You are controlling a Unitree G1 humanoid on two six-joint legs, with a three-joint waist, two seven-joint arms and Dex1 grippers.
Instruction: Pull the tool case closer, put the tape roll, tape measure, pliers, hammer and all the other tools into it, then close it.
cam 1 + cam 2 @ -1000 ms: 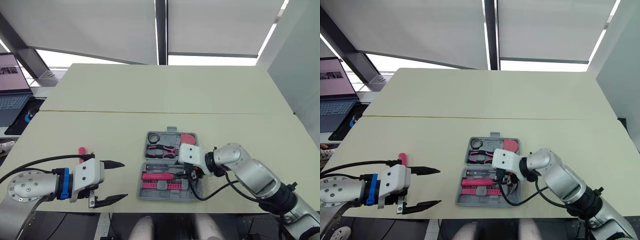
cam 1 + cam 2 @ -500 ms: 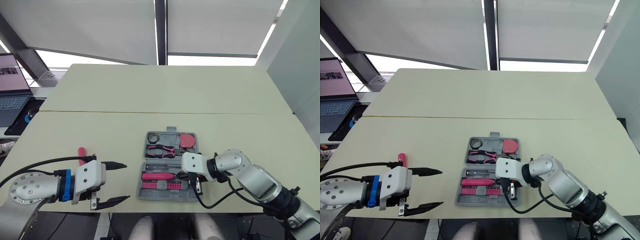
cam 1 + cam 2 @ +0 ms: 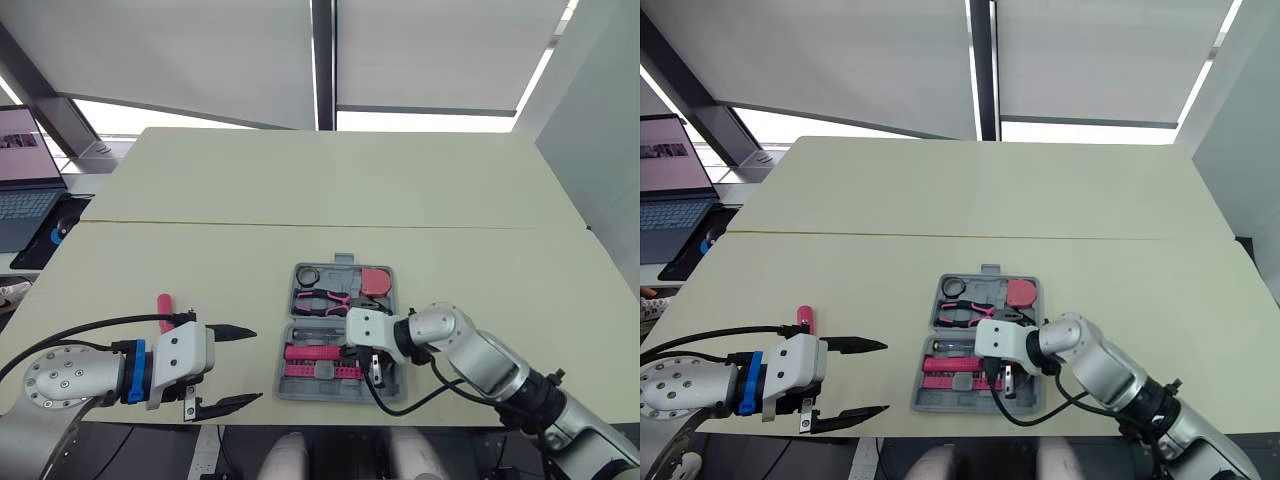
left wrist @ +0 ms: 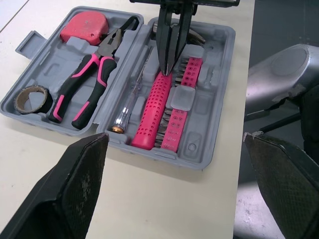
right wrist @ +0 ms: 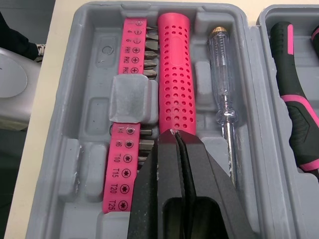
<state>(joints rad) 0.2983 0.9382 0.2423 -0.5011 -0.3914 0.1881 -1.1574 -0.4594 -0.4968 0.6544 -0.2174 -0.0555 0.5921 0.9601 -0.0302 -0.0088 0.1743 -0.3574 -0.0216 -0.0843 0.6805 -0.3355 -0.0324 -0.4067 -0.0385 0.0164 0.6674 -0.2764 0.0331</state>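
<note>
The grey tool case (image 3: 287,388) lies open near the table's front edge. Its far half holds the tape roll (image 4: 32,98), the pink-handled pliers (image 4: 94,79) and the pink tape measure (image 4: 79,30). Its near half holds the hammer with the pink perforated handle (image 5: 174,84), a pink bit holder (image 5: 130,50) and a clear screwdriver (image 5: 222,84). My right gripper (image 5: 175,133) is shut with nothing between its fingers, its tips on the hammer handle. To the left of the case my left gripper (image 3: 250,366) hovers open. A pink tool (image 3: 163,305) lies on the table behind it.
A laptop (image 3: 22,190) sits off the table at the far left. The table's front edge runs just below the case. A seam (image 3: 300,224) crosses the beige tabletop behind the case.
My right gripper has moved left, from the case's right side to over the hammer handle. The left gripper has barely shifted.
</note>
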